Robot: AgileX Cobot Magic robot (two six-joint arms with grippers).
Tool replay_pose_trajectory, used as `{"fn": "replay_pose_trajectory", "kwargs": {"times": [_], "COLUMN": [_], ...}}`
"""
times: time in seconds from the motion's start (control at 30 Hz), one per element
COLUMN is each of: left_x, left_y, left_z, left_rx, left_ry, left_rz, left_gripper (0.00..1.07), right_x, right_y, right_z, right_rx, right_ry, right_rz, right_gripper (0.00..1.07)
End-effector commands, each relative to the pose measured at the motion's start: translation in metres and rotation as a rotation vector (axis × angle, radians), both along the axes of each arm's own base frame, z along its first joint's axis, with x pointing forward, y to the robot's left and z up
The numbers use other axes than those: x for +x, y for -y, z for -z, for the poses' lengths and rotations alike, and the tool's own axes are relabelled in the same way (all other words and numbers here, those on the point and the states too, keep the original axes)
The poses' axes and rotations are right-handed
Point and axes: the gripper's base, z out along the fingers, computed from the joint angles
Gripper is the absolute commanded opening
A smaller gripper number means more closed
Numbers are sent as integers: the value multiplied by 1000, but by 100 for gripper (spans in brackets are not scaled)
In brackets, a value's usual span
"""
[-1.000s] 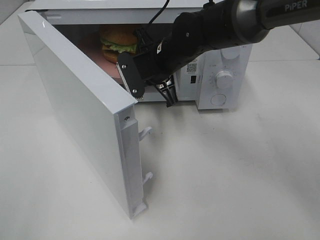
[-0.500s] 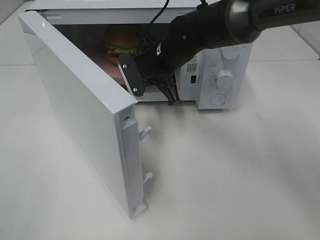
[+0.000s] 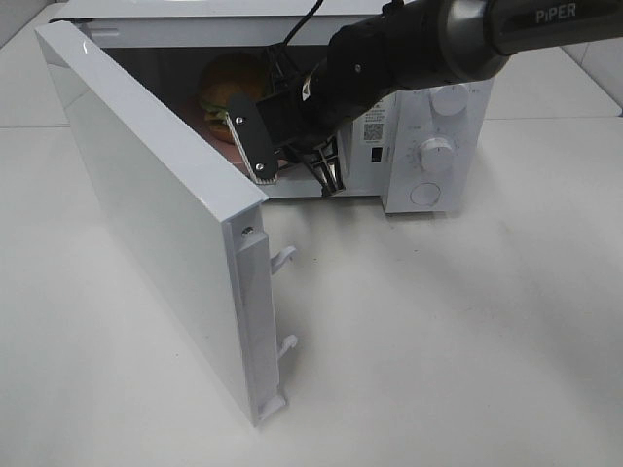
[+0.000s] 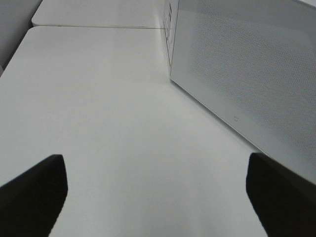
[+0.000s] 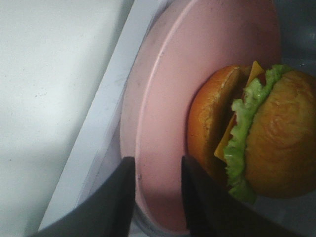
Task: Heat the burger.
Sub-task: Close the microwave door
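White is seen almost everywhere in the high view: the table (image 3: 467, 341), the microwave (image 3: 438, 126) at the top of the frame, and its door (image 3: 156, 214), which is swung wide open toward the lower left. The burger (image 3: 230, 82) is found inside the cavity, at the upper middle of that frame, seated on a round pink plate (image 5: 163, 98). The right gripper (image 3: 295, 161) is held at the cavity's mouth, on an arm extended from the upper right. In the right wrist view its two dark fingers (image 5: 114, 203) are seen at the bottom edge, held apart, one to each side of the plate's rim, with pink surface showing in the gap. The burger is not touched by them and fills the right of that frame. The left gripper (image 4: 158, 197) is shown only in the left wrist view. Its tips are spread wide at the two lower corners, with nothing between them, above bare table. A white dotted panel (image 4: 247, 69) is seen at the upper right.
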Motion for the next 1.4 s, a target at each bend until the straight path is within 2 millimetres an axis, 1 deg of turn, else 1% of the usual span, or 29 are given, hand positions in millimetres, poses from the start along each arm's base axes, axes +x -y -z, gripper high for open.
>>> {"fn": "replay_pose_trajectory", "kwargs": {"times": [0.03,0.2,0.3,0.47,0.57,0.6,0.63,0.7,0.8,0.87,0.9,0.97,1.07,1.13,1.23,1.4], "left_x": [-4,-4,-4,-4,-4,-4,-4,-4,-4,-4,-4,-4,-4,-4,-4,-4], "left_y": [0,0,0,0,0,0,0,0,0,0,0,0,0,0,0,0], "left_z": [1,1,1,1,1,1,1,1,1,1,1,1,1,1,1,1], "left_rx": [-1,-1,-1,-1,-1,-1,-1,-1,-1,-1,-1,-1,-1,-1,-1,-1], "left_ry": [29,29,29,29,29,29,29,29,29,29,29,29,29,29,29,29], "left_rz": [-4,-4,-4,-4,-4,-4,-4,-4,-4,-4,-4,-4,-4,-4,-4,-4], "left_gripper": [90,90,90,90,90,90,90,90,90,90,90,90,90,90,90,90], "right_x": [1,0,-2,-7,-12,-14,-14,-21,-23,-31,-31,-39,-40,-44,-45,-53], "right_y": [2,4,5,7,10,11,11,16,17,21,21,26,27,29,29,35], "right_z": [-8,-6,-9,-11,-10,-10,-10,-10,-11,-12,-12,-14,-16,-23,-25,-32], "right_rx": [5,-9,4,10,5,5,5,16,25,33,33,43,54,110,124,142], "right_ry": [1,-28,-30,-37,-45,-46,-46,-35,-29,-23,-23,-14,-7,9,9,6], "right_rz": [12,22,32,37,37,36,36,31,31,28,28,25,27,50,58,71], "right_gripper": [36,36,36,39,42,45,45,51,52,58,58,64,66,72,73,74]}}
